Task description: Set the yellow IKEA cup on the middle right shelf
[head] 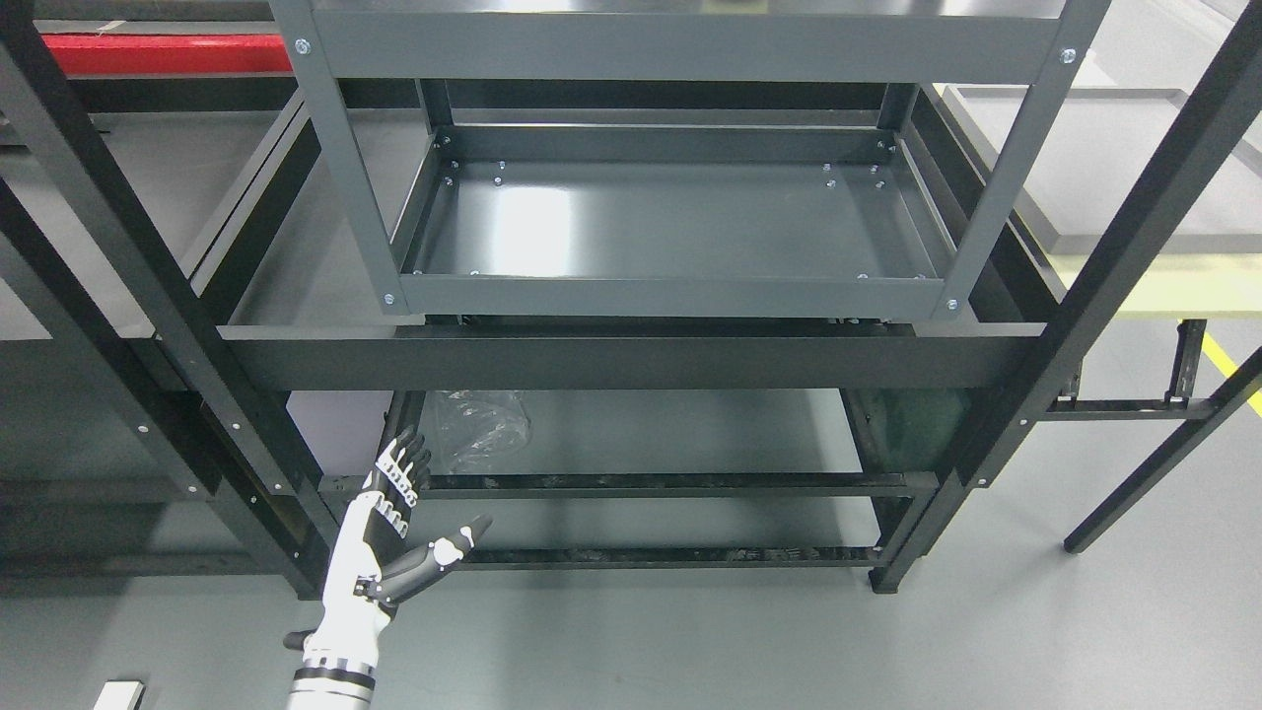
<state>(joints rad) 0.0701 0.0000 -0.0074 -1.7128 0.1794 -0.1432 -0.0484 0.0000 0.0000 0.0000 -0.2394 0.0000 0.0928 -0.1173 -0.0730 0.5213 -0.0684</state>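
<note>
Nearest: left hand (394,537) at lower left, arm coming up from the bottom edge. Fingers extended and spread, thumb out to the right, holding nothing. It sits in front of the low rail of the black frame (631,360), fingertips just at that rail's left end, palm clear of it.

Right arm: not in frame.

Yellow cup: not visible anywhere in this view, so I can't place it.

Count:
- 1 robot hand.
- 1 grey shelf unit (670,296), centre; 2 levels show: a top one cut by the upper edge and a lipped tray level (680,217) below it, bare metal with glare.
- 1 black frame around and below the grey unit, with a wide cross beam under the tray lip and 2 thin rails lower down.
- 1 crumpled clear plastic bag (483,422) on the low level, just above and right of the fingertips.
- 1 pale platform (1114,168) at upper right.
- 1 small white object (123,693) on the floor at bottom left, cut by the edge.

Room: grey floor (749,641) in front of the frame is open right of the hand. Tray level is boxed by raised lips on all 4 sides and 4 corner posts; access is from above the front lip, between the front posts.
</note>
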